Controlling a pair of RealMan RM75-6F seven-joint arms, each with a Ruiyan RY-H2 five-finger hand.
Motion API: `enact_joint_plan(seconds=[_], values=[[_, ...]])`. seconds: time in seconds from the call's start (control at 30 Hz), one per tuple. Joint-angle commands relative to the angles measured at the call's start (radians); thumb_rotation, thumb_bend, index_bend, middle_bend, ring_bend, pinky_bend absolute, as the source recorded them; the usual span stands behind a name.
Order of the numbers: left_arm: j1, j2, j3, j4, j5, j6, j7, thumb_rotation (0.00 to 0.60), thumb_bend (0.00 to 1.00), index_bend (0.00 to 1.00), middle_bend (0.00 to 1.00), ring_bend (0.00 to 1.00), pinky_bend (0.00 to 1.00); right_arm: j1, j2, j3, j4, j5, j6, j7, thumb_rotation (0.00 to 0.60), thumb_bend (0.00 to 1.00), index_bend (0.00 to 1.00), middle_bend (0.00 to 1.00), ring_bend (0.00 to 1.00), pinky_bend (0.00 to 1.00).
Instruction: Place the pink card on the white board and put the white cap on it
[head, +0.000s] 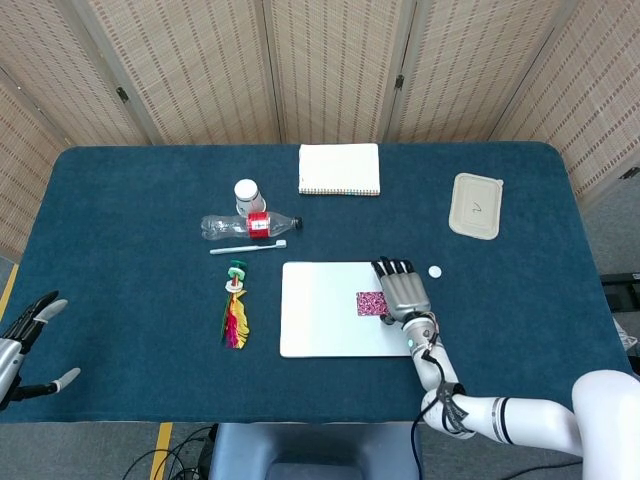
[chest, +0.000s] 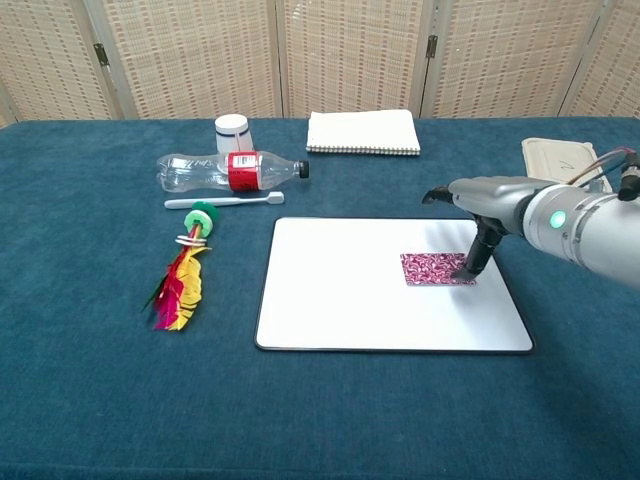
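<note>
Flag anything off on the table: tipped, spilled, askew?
Only the clear plastic bottle is off: it lies on its side behind the toothbrush. No spill shows. The pink card lies flat on the white board under the right hand; the white cap sits on the cloth.

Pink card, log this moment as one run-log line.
pink card: flat on white board | right hand: touching card | white cap: on table
</note>
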Motion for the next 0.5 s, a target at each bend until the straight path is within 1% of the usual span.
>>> enact_joint_plan(seconds=[0.03,0.13,0.2,0.23,0.33,0.4,0.5], values=[[0.006,-0.002,-0.003,-0.011,-0.007,0.003,0.031,0.600,0.25,0.08,0.03,0.02,0.18,-0.031,0.051,-0.010,-0.052,-0.053,0.019,0.051,0.600,0.13,0.04,0.02,0.00,0.00],[0.011,-0.006,-0.006,-0.030,-0.016,0.002,0.086,0.600,0.25,0.08,0.03,0.02,0.18,-0.080,0.136,-0.030,-0.115,-0.122,0.048,0.113,0.600,0.13,0.04,0.02,0.00,0.00],[0.013,-0.009,-0.011,-0.041,-0.024,0.000,0.127,0.600,0.25,0.08,0.03,0.02,0.18,-0.104,0.195,-0.042,-0.140,-0.141,0.030,0.147,0.600,0.13,0.07,0.02,0.00,0.00],[0.014,-0.012,-0.014,-0.046,-0.031,-0.001,0.152,0.600,0.25,0.08,0.03,0.02,0.18,-0.113,0.225,-0.046,-0.146,-0.148,0.013,0.167,0.600,0.13,0.10,0.02,0.00,0.00],[0.019,-0.019,-0.019,-0.078,-0.051,-0.013,0.227,0.600,0.25,0.08,0.03,0.02,0.18,-0.146,0.322,-0.052,-0.140,-0.194,-0.054,0.263,0.600,0.13,0.18,0.02,0.00,0.00],[0.020,-0.021,-0.019,-0.093,-0.057,-0.020,0.265,0.600,0.25,0.08,0.03,0.02,0.18,-0.169,0.360,-0.052,-0.127,-0.237,-0.070,0.324,0.600,0.14,0.22,0.03,0.00,0.00],[0.022,-0.026,-0.018,-0.117,-0.059,-0.029,0.324,0.600,0.25,0.08,0.03,0.02,0.18,-0.208,0.403,-0.052,-0.098,-0.292,-0.086,0.425,0.600,0.17,0.27,0.05,0.00,0.00]])
